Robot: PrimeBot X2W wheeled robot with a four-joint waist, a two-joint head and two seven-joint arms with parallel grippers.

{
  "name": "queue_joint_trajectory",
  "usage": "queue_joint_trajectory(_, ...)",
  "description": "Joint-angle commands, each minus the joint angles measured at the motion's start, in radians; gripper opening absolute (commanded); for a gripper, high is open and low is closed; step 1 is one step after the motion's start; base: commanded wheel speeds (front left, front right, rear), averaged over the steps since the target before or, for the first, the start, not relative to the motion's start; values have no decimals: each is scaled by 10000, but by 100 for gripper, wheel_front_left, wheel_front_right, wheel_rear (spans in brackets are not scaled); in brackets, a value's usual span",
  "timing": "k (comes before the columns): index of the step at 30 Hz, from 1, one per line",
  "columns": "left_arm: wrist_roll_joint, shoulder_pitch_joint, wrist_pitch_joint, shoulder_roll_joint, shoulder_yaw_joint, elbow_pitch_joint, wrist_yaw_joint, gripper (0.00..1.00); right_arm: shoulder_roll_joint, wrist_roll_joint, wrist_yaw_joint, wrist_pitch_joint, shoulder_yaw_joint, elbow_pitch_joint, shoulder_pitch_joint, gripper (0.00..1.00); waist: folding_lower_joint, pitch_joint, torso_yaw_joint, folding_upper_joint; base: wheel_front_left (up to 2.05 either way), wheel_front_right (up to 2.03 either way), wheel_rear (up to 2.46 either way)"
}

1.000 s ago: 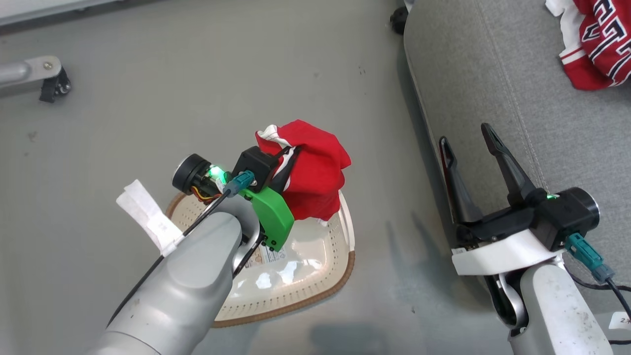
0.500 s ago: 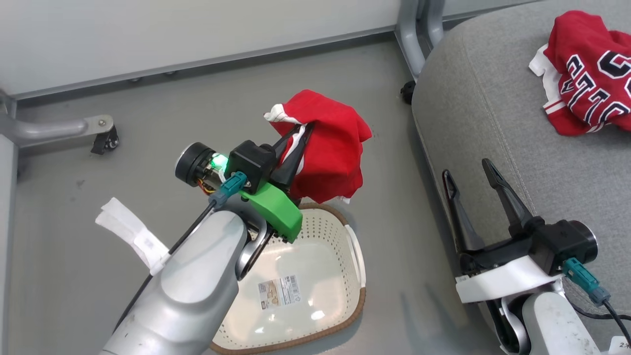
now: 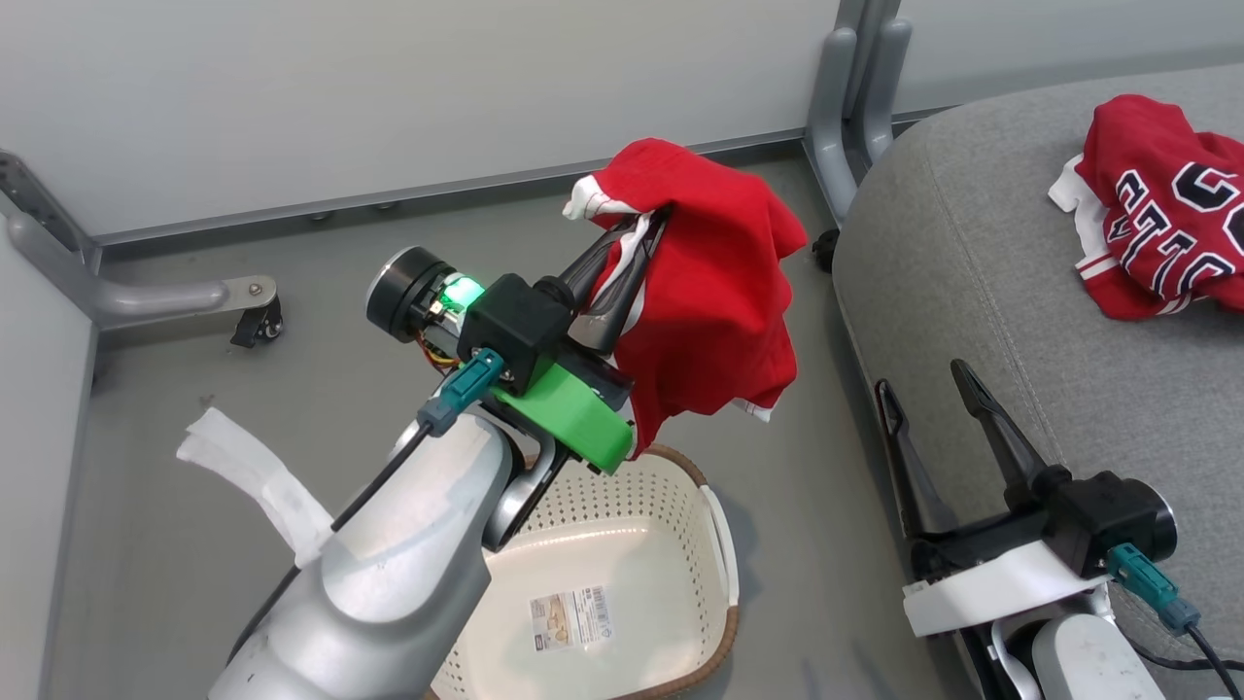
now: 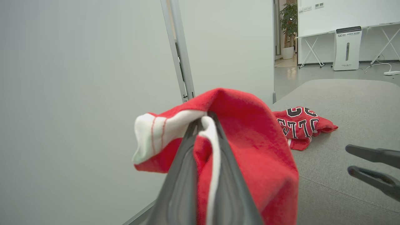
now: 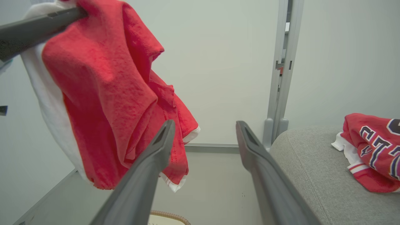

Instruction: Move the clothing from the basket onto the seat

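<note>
Red jersey (image 3: 719, 292) hangs in the air just beside the seat (image 3: 972, 292), my left gripper (image 3: 661, 216) pinched tight on its white trim; carrying is the step; next I should pass it to my right gripper, then let go with my left; my right gripper (image 3: 918, 376) gapes wide, holding nothing, at the seat's edge.

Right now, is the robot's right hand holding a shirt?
No, the right end effector stands open and empty.

The head camera looks steeply down beside the seat (image 3: 972, 292). Both wrist cameras (low, close) share that seat's top.
</note>
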Motion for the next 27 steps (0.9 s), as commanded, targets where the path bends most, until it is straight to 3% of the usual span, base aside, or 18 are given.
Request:
queue_joint_trajectory(1, 114, 184, 65, 99, -7, -143, 70, 0, -29, 77, -11, -26, 4, -23, 154, 100, 1, -56, 37, 85, 0, 0, 0)
queue_joint_trajectory(8, 47, 271, 288, 194, -76, -709, 182, 0, -29, 40, -11, -26, 288, -381, 16, 100, 1, -79, 62, 85, 0, 0, 0)
queue_joint_trajectory(15, -8, 263, 377, 177, -173, -931, 250, 0, -29, -205, -11, -26, 1385, -702, -704, 100, 1, -62, 142, 85, 0, 0, 0)
queue_joint_trajectory(27, 34, 46, 392, -4, -522, -1262, 205, 0, -32, -756, -11, -26, 2401, 846, -2614, 100, 1, 260, 618, 85, 0, 0, 0)
